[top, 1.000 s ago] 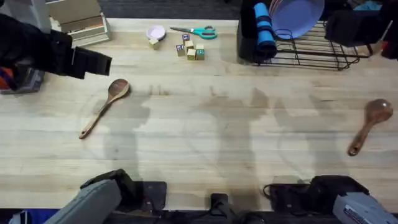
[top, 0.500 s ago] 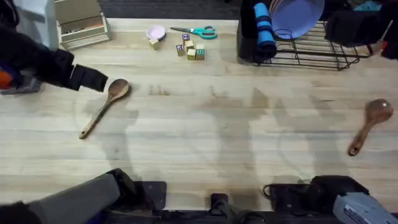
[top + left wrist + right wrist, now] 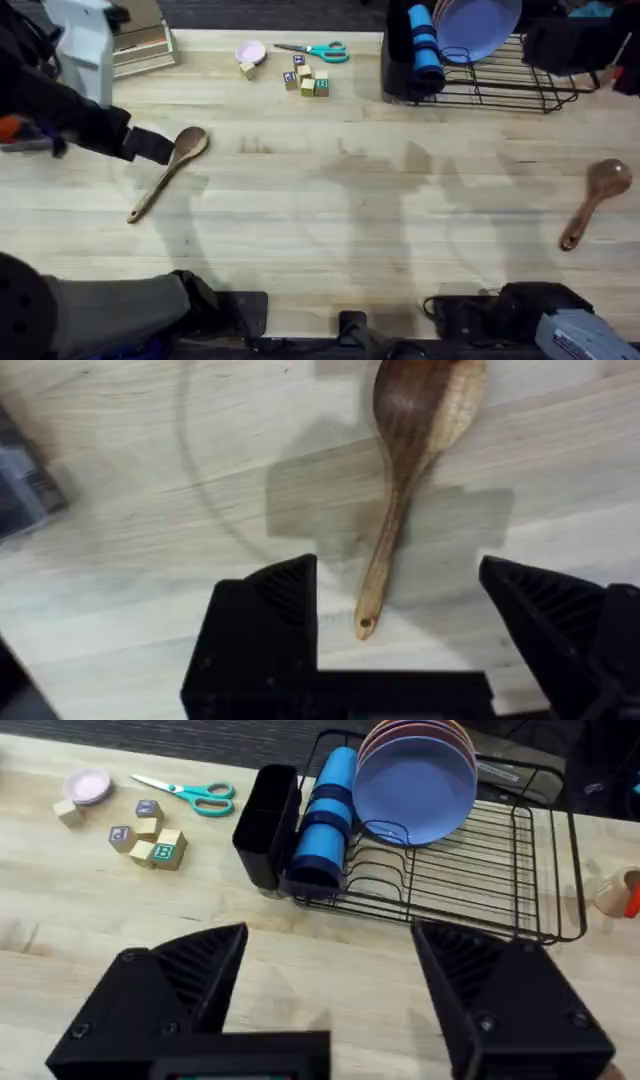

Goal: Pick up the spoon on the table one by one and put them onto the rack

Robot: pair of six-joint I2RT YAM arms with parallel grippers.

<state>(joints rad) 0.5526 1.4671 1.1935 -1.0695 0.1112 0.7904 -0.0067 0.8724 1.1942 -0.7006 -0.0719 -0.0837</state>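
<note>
A light tan spoon (image 3: 168,170) lies on the table (image 3: 350,220) at the left, its bowl toward the back. My left gripper (image 3: 152,146) hovers beside that bowl. In the left wrist view the left gripper (image 3: 400,595) is open, and the spoon's handle (image 3: 385,550) runs between the black fingers (image 3: 285,595) without touching them. A darker reddish-brown spoon (image 3: 595,200) lies near the table's right edge. The black wire rack (image 3: 500,75) stands at the back right, holding a lavender plate (image 3: 415,785), a blue cup (image 3: 325,815) and a black holder (image 3: 262,825). My right gripper (image 3: 330,970) is open and holds nothing.
Teal-handled scissors (image 3: 315,50), several small wooden blocks (image 3: 305,82) and a small pink dish (image 3: 250,51) sit at the back centre. A beige box-like tray (image 3: 135,45) stands at the back left. The table's middle is bare wood.
My left arm has swung down and toward the front, bringing its gripper from above the tan spoon's far side to right beside its bowl. The spoons and the right arm have not moved.
</note>
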